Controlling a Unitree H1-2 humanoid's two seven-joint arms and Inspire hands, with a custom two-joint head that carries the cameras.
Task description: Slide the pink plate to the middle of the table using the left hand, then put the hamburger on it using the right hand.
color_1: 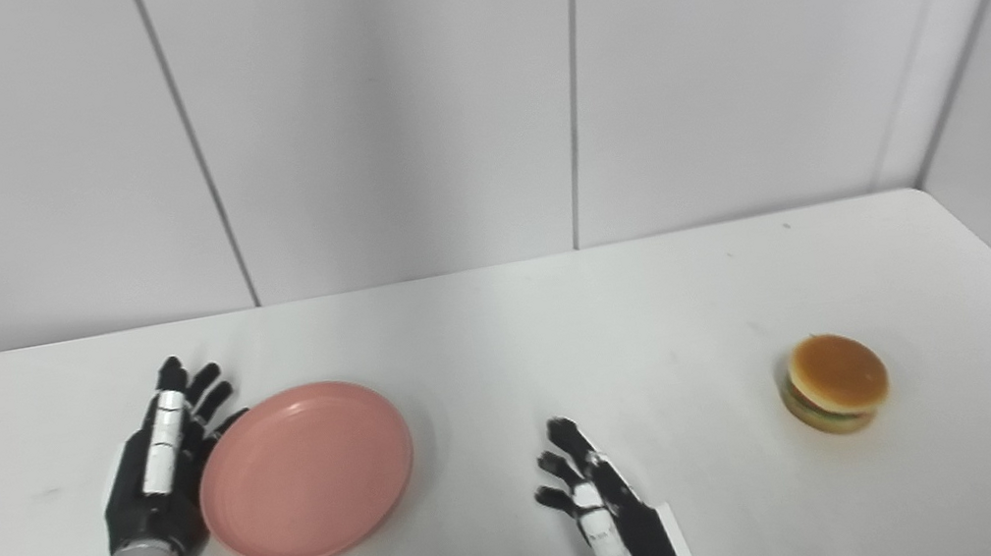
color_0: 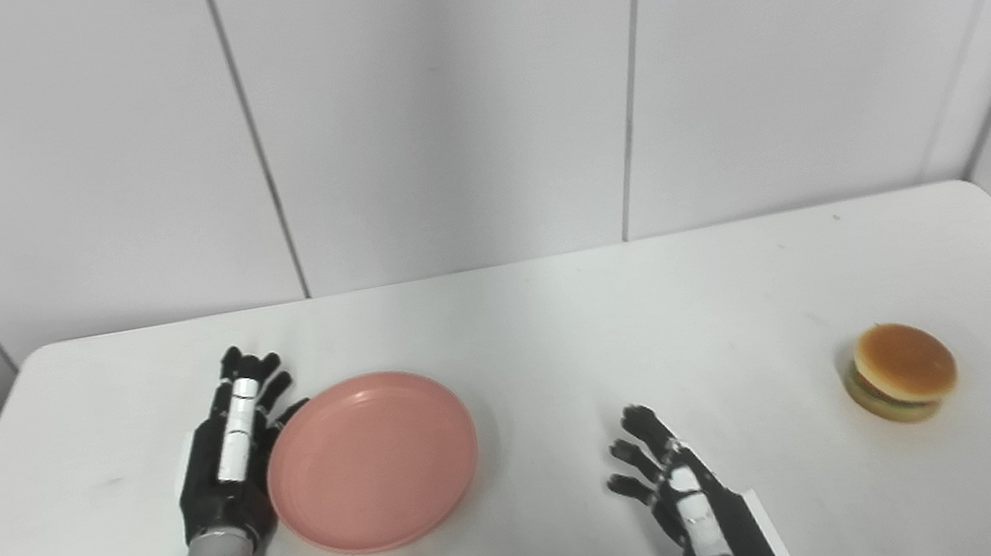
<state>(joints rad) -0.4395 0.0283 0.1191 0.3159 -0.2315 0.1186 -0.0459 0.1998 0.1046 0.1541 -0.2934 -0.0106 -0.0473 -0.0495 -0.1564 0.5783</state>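
Fingers [color_0: 246, 382] of left hand [color_0: 225, 450] spread beside pink plate [color_0: 372, 460], seemingly touching its rim.

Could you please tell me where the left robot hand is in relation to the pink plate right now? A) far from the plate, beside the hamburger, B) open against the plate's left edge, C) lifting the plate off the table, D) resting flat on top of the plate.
B: the left robot hand stands open, fingers extended, at the left edge of the pink plate, which lies flat on the table.
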